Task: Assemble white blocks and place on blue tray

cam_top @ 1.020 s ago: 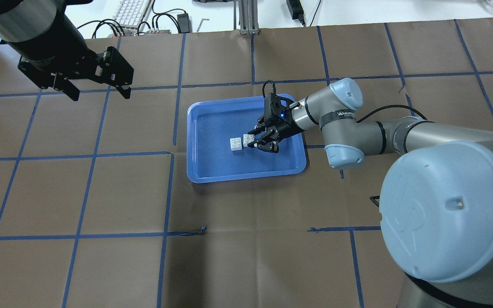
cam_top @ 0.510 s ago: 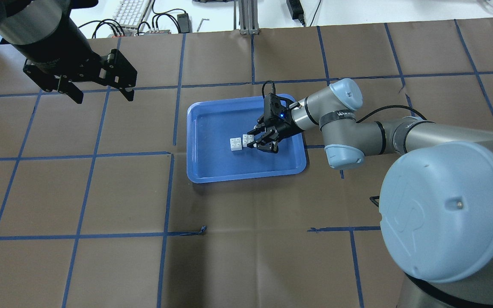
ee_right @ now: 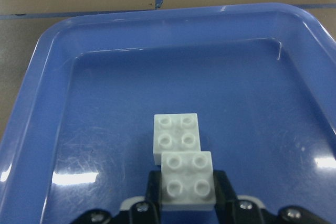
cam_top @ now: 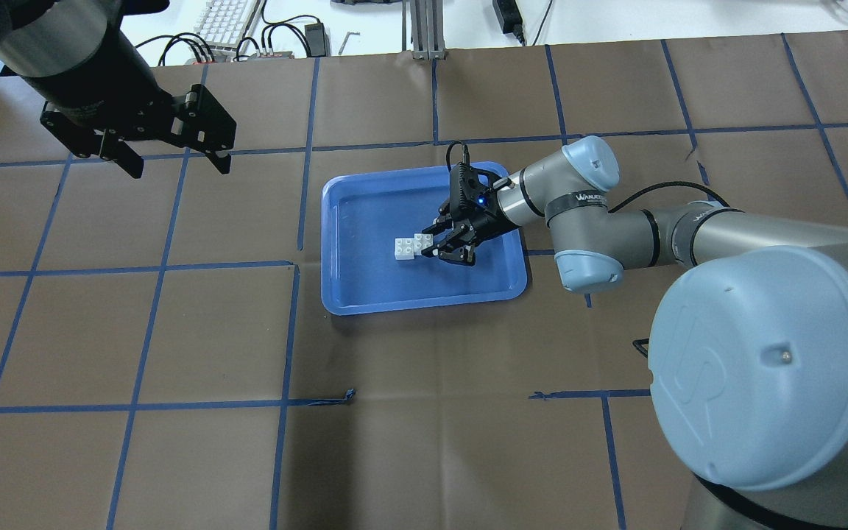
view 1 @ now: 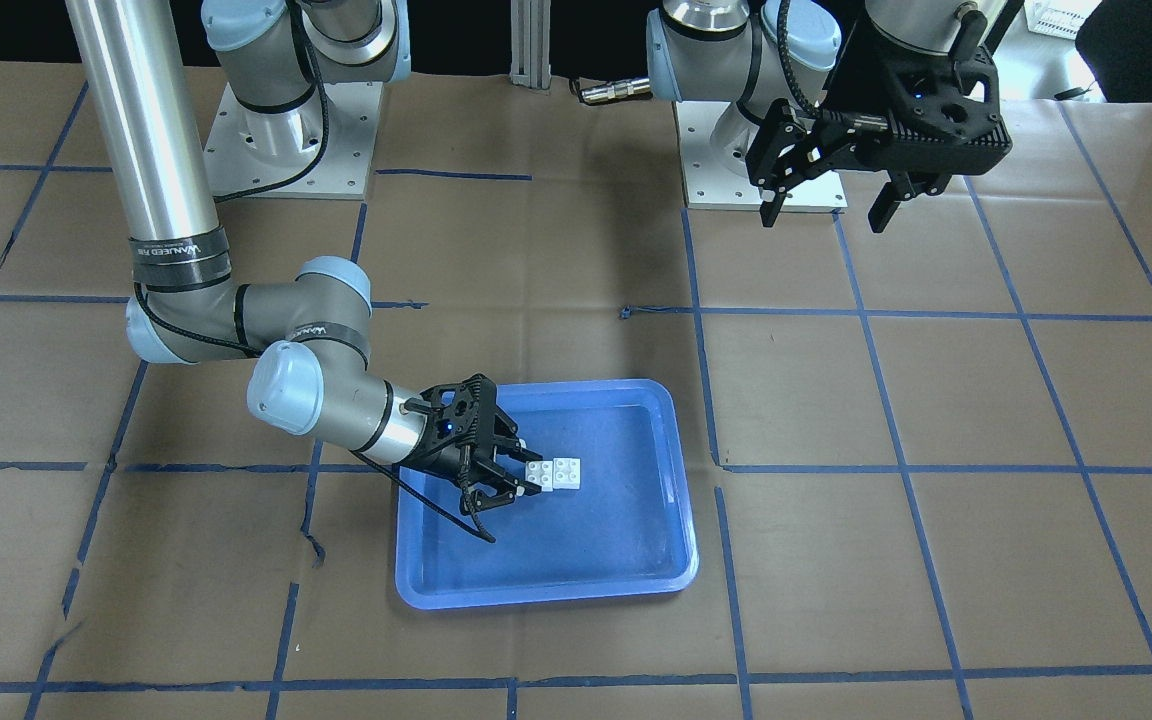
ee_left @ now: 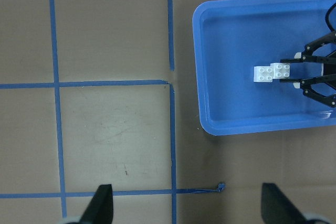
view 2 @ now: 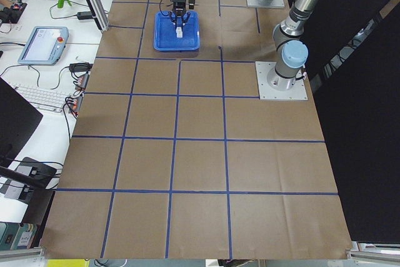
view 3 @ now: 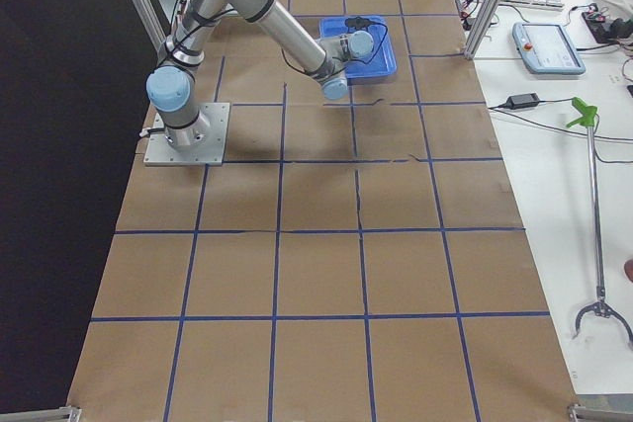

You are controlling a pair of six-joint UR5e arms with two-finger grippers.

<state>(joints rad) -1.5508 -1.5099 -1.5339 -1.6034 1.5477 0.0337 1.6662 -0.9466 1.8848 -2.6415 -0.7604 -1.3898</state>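
1. Right gripper [cam_top: 430,245], its forearm sloping down to the blue tray [cam_top: 365,213], clamps one white block [ee_right: 187,179].
2. Second white block [ee_right: 176,136] sits on the tray floor, touching the held one.
3. Left gripper [cam_top: 174,163] hangs spread, well apart from the tray.

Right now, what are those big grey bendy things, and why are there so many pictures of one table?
Those are two grey robot arms. Each ends in a black two-finger gripper, like a pincer hand. All the pictures show one moment: cameras look from above, from across the table, from both ends, and from each wrist. On the brown paper-covered table with blue tape lines lies a large blue plastic tray. Inside it are two small white studded plastic bricks, touching each other. The right gripper pinches the nearer brick. I cannot tell whether the two are clicked together. The left gripper hangs open and empty, away from the tray.
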